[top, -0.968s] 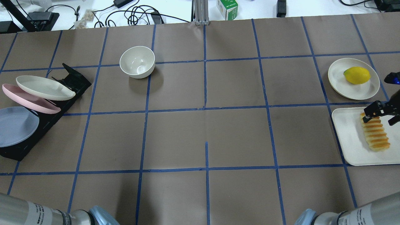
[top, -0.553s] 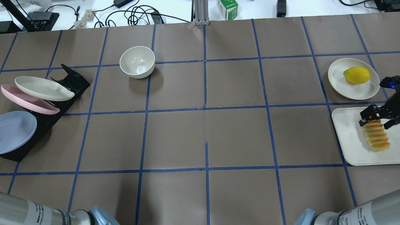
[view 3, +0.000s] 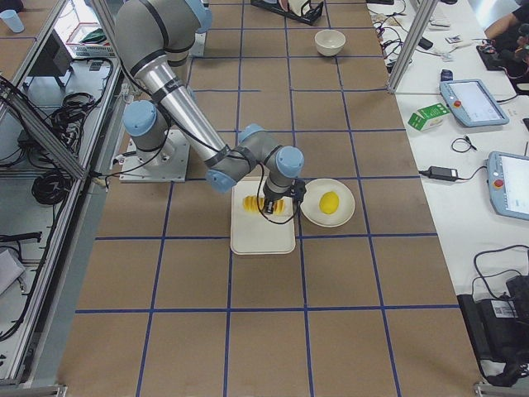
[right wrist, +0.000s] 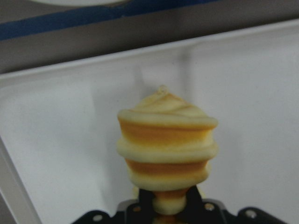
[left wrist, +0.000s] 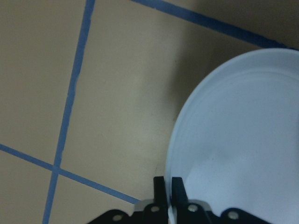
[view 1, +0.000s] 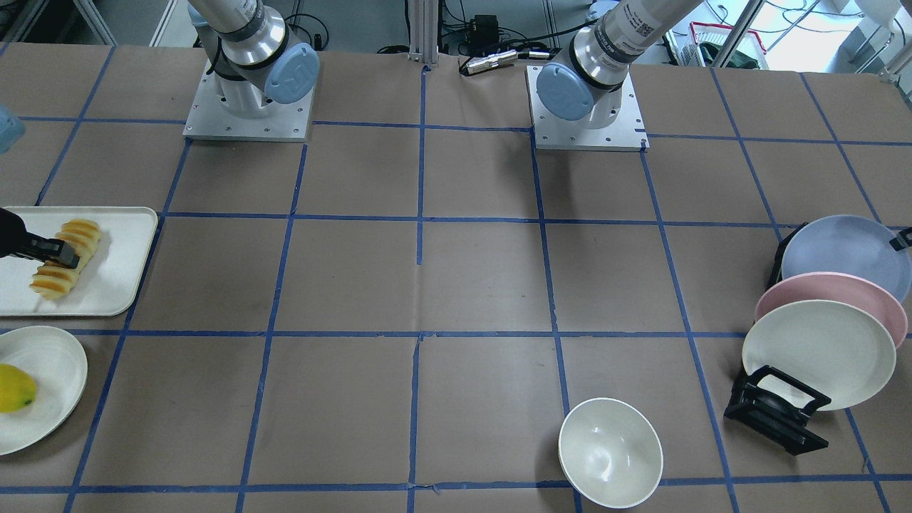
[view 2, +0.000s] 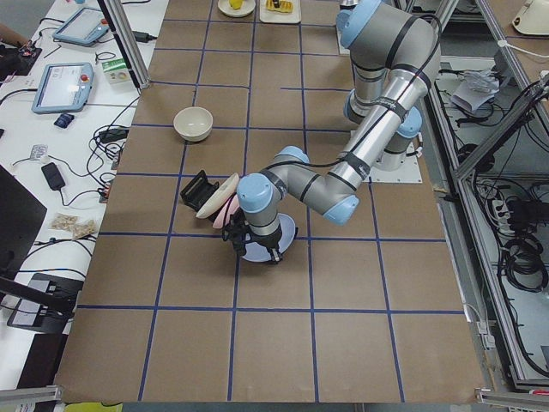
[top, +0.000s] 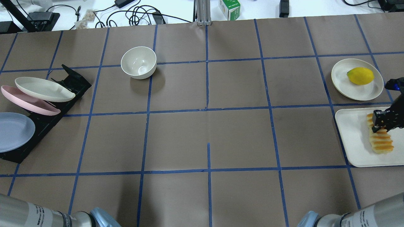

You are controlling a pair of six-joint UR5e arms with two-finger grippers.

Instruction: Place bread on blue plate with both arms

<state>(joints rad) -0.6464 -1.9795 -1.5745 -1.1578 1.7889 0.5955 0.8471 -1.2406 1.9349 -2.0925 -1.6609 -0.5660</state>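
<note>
Bread [top: 382, 142] on white tray [top: 350, 138], right gripper [right wrist: 168, 206] clamped tight on it. Left gripper [left wrist: 168, 189] pinching blue plate [left wrist: 243, 149] rim.

Overhead looks forward from behind the robot; front camera faces it, steeply down, sharing the table [top: 208, 94]. Side cameras sit at either end. Wrist cameras, very near: left on blue plate [left wrist: 238, 140], right on bread [right wrist: 166, 144].

Right: bread [top: 382, 142] on tray [top: 352, 142], lemon [top: 360, 76] on dish [top: 342, 78] behind. Left: nearest plate [top: 14, 130] before 2 others [top: 44, 89] on rack [top: 74, 82]; bowl [top: 139, 62] beyond.

Bright even light; wrist cams blurry
</note>
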